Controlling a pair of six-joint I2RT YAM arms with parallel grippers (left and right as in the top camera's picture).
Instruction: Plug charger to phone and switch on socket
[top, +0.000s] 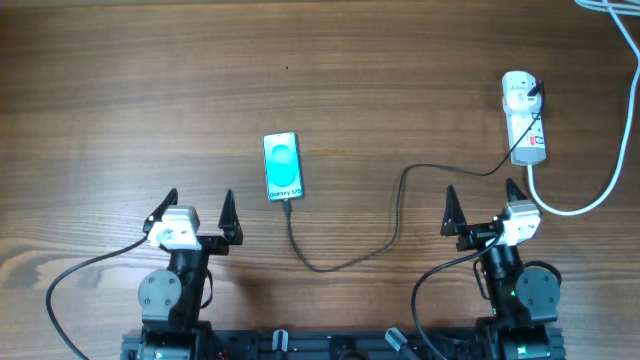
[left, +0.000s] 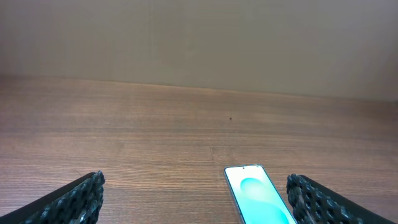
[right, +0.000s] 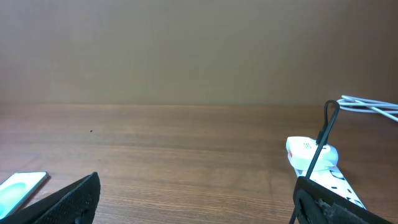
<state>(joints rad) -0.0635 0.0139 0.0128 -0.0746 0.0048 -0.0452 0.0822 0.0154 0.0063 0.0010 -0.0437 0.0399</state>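
Note:
The phone (top: 283, 167) lies flat in the middle of the table, teal screen up, label strip at its near end. The black charger cable (top: 390, 225) runs from the socket (top: 524, 118) at the far right in a loop to the phone's near end, where its tip (top: 287, 206) touches or sits in the phone's port. My left gripper (top: 200, 207) is open and empty, near-left of the phone, which also shows in the left wrist view (left: 258, 194). My right gripper (top: 482, 197) is open and empty, near the socket, which also shows in the right wrist view (right: 320, 165).
A thicker white cable (top: 600, 195) leaves the socket's near end and curves up along the table's right edge. A plug sits in the socket's far end (top: 520, 88). Bare wood lies between the phone and the socket.

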